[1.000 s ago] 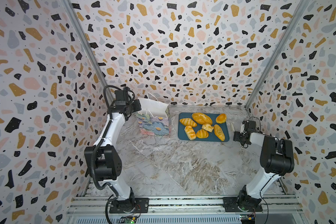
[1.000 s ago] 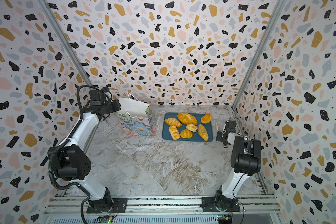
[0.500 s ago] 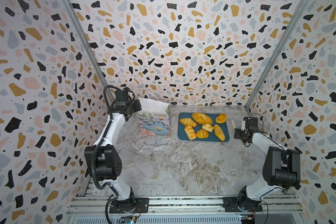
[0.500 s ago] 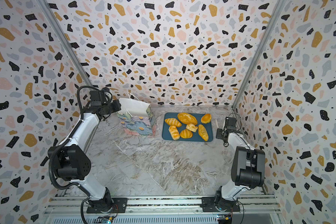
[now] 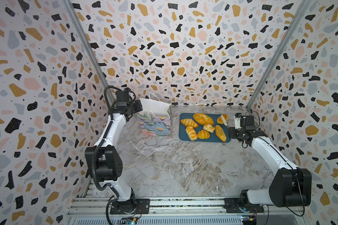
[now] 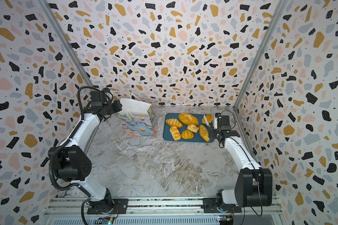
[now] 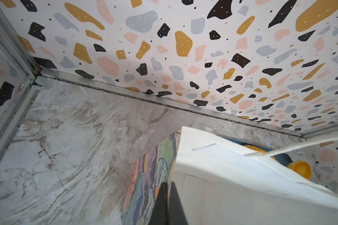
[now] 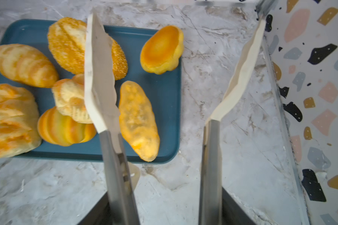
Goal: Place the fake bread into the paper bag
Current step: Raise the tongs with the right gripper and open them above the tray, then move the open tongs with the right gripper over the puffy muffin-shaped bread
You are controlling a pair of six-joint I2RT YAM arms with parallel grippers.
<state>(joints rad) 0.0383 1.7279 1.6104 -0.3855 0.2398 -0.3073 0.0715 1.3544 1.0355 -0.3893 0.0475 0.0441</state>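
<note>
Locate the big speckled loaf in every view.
Top view: loaf on the tray, back middle.
Top view: loaf, same spot.
Left wrist: a sliver past the bag's rim.
Right wrist: at the tray's far edge.
Shared landmark: the blue tray.

The paper bag [image 5: 154, 124] is white inside with white cord handles [image 5: 153, 97]. Its outside is printed with pastel blue, purple, green and pink flowers with orange centres. The fake bread [image 5: 203, 134] is glossy golden-orange: the croissants [image 5: 188, 122] are striped pale and orange, and the oval loaf [image 5: 203, 118] is speckled. The tray [image 5: 183, 136] is plain dark teal. The surface [image 5: 174, 165] is grey-white marble with brown veins. The walls [image 5: 183, 48] are white terrazzo print with black, mustard, pink and blue-grey patches. The left arm [image 5: 113, 126] and right arm [image 5: 267, 150] are white with black joints. The right pincer [image 8: 177, 19] has cream fingers on grey metal, and the left pincer [image 7: 169, 184] is black.
</note>
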